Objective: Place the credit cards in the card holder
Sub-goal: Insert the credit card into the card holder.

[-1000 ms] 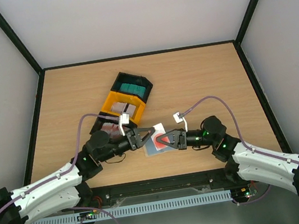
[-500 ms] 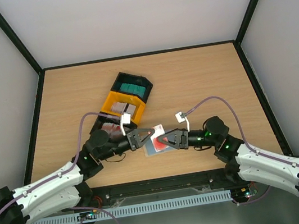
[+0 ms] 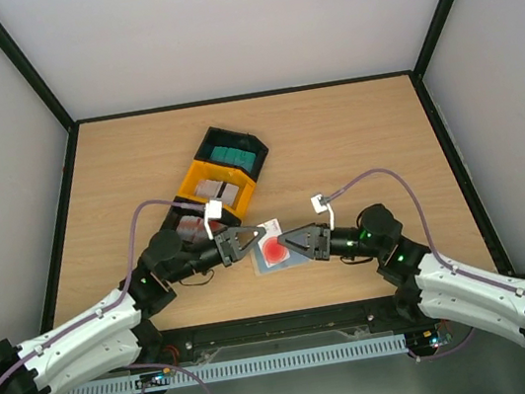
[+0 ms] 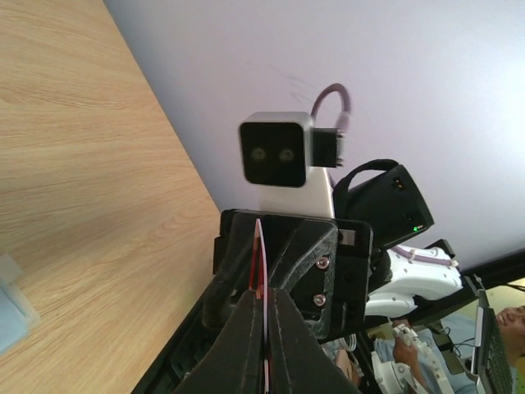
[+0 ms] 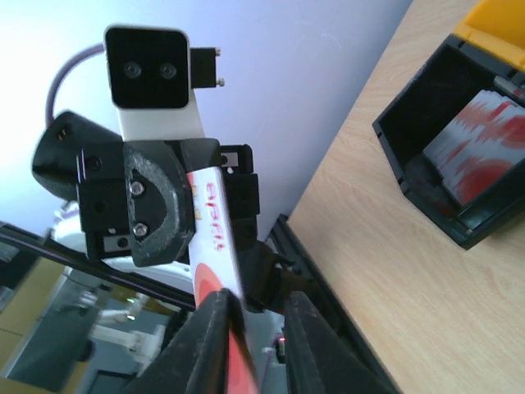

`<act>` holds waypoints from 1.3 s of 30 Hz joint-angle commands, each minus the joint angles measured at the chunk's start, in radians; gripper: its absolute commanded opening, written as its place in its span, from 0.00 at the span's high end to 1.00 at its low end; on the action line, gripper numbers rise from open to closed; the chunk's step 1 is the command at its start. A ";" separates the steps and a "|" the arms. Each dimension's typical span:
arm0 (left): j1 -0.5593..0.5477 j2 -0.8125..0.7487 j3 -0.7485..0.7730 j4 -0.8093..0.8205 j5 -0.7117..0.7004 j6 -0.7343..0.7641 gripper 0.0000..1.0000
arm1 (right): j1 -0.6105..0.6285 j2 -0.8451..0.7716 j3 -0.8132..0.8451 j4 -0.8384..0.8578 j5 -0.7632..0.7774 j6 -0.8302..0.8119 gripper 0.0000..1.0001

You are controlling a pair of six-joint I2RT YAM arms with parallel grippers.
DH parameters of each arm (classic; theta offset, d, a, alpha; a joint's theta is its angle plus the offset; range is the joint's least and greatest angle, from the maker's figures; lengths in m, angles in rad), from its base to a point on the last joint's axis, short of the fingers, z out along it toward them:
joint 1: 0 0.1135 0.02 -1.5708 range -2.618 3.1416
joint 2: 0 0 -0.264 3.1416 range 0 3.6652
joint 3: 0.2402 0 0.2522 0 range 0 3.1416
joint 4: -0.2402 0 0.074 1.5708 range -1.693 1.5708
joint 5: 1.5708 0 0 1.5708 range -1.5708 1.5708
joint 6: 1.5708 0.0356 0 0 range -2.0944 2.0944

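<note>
Left gripper (image 3: 253, 241) clamped on thin white red-blotched plastic card (image 3: 273, 249) — held by its left edge over wooden bench (image 3: 352, 133); right gripper (image 3: 290, 243) jaws straddle it — possibly loose, can't tell.

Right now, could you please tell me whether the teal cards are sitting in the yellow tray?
No, the teal cards lie in the black tray just beyond the yellow tray, in the top view.

black tray (image 3: 220, 132) | yellow tray (image 3: 197, 179) joined beside it | both on wooden table (image 3: 352, 133)
</note>
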 commanded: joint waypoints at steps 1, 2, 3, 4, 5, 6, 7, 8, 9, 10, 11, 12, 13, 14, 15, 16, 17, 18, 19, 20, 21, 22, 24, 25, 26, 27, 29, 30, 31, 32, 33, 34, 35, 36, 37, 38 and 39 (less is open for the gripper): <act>0.004 0.012 -0.006 0.047 0.030 0.005 0.97 | 0.004 0.024 0.049 -0.007 -0.005 -0.038 0.89; 0.004 0.015 -0.008 0.044 0.028 0.004 0.98 | 0.003 0.021 0.052 -0.013 -0.003 -0.044 0.96; 0.005 0.018 -0.007 0.036 0.022 0.003 0.98 | 0.003 0.014 0.051 -0.015 0.003 -0.046 0.98; 0.005 0.019 -0.004 0.019 0.013 0.004 0.95 | 0.003 0.005 0.051 -0.025 0.020 -0.050 0.98; 0.005 0.017 0.000 -0.007 -0.001 0.008 0.88 | 0.003 -0.004 0.050 -0.042 0.039 -0.054 0.98; 0.007 0.017 0.003 -0.046 -0.025 0.011 0.82 | 0.003 -0.012 0.047 -0.060 0.058 -0.062 0.98; 0.007 0.016 0.007 -0.087 -0.061 0.017 0.76 | 0.003 -0.018 0.041 -0.082 0.080 -0.066 0.98; 0.006 0.020 0.012 -0.131 -0.091 0.024 0.70 | 0.003 -0.022 0.033 -0.096 0.104 -0.066 0.98; 0.007 0.026 0.024 -0.194 -0.132 0.030 0.59 | 0.003 -0.022 0.026 -0.117 0.136 -0.065 0.98; 0.008 0.036 0.038 -0.263 -0.182 0.038 0.50 | 0.003 -0.018 0.020 -0.152 0.172 -0.067 0.98; 0.007 0.047 0.054 -0.343 -0.230 0.048 0.44 | 0.003 -0.011 0.014 -0.189 0.217 -0.072 0.98; 0.007 0.062 0.067 -0.407 -0.277 0.053 0.41 | 0.002 0.002 0.006 -0.221 0.271 -0.078 0.98; 0.008 0.077 0.075 -0.460 -0.312 0.056 0.40 | 0.000 0.020 -0.001 -0.244 0.299 -0.083 0.98; 0.007 0.094 0.075 -0.487 -0.332 0.060 0.40 | -0.006 0.039 -0.014 -0.248 0.308 -0.085 0.98; 0.008 0.111 0.072 -0.495 -0.336 0.061 0.40 | -0.012 0.064 -0.026 -0.238 0.309 -0.087 0.98; 0.006 0.130 0.065 -0.494 -0.336 0.061 0.41 | -0.017 0.088 -0.037 -0.225 0.308 -0.091 0.98; 0.007 0.153 0.059 -0.488 -0.331 0.060 0.43 | -0.022 0.115 -0.045 -0.211 0.304 -0.099 0.98; 0.007 0.179 0.053 -0.476 -0.325 0.059 0.45 | -0.024 0.151 -0.054 -0.199 0.303 -0.105 0.98; 0.006 0.207 0.051 -0.472 -0.321 0.057 0.48 | -0.027 0.180 -0.059 -0.186 0.301 -0.112 0.98; 0.006 0.236 0.049 -0.466 -0.321 0.053 0.50 | -0.030 0.210 -0.065 -0.166 0.294 -0.116 0.98; 0.006 0.264 0.046 -0.463 -0.322 0.053 0.53 | -0.035 0.242 -0.073 -0.139 0.282 -0.117 0.98; 0.006 0.292 0.045 -0.449 -0.321 0.054 0.55 | -0.040 0.274 -0.079 -0.112 0.266 -0.115 0.98; 0.005 0.339 0.040 -0.428 -0.315 0.052 0.59 | -0.043 0.337 -0.083 -0.068 0.247 -0.114 0.98; 0.004 0.360 0.042 -0.419 -0.311 0.053 0.61 | -0.045 0.363 -0.084 -0.049 0.241 -0.115 0.98; 0.004 0.385 0.044 -0.411 -0.308 0.056 0.63 | -0.045 0.386 -0.087 -0.019 0.238 -0.118 0.98; 0.002 0.402 0.044 -0.401 -0.304 0.058 0.65 | -0.046 0.402 -0.087 -0.007 0.242 -0.119 0.98; 0.001 0.435 0.046 -0.384 -0.298 0.065 0.66 | -0.048 0.424 -0.080 0.009 0.256 -0.129 0.98; 0.001 0.450 0.052 -0.384 -0.300 0.067 0.67 | -0.049 0.430 -0.077 0.009 0.266 -0.135 0.98; -0.001 0.466 0.056 -0.390 -0.303 0.070 0.68 | -0.054 0.432 -0.077 0.009 0.277 -0.138 0.98; -0.001 0.479 0.061 -0.400 -0.310 0.071 0.69 | -0.059 0.433 -0.078 0.010 0.283 -0.141 0.98; -0.003 0.489 0.065 -0.406 -0.316 0.072 0.70 | -0.064 0.434 -0.080 0.011 0.287 -0.142 0.98; -0.004 0.498 0.066 -0.411 -0.321 0.072 0.71 | -0.068 0.434 -0.083 0.011 0.288 -0.143 0.98; -0.005 0.506 0.067 -0.415 -0.325 0.070 0.72 | -0.074 0.435 -0.087 0.012 0.289 -0.144 0.98; -0.005 0.511 0.068 -0.415 -0.325 0.065 0.72 | -0.080 0.439 -0.089 0.012 0.289 -0.147 0.98; -0.006 0.515 0.067 -0.413 -0.325 0.061 0.73 | -0.087 0.442 -0.090 0.012 0.286 -0.150 0.98; -0.006 0.518 0.067 -0.413 -0.324 0.056 0.74 | -0.095 0.448 -0.091 0.015 0.281 -0.152 0.98; -0.005 0.519 0.066 -0.413 -0.323 0.054 0.75 | -0.099 0.454 -0.090 0.019 0.274 -0.155 0.98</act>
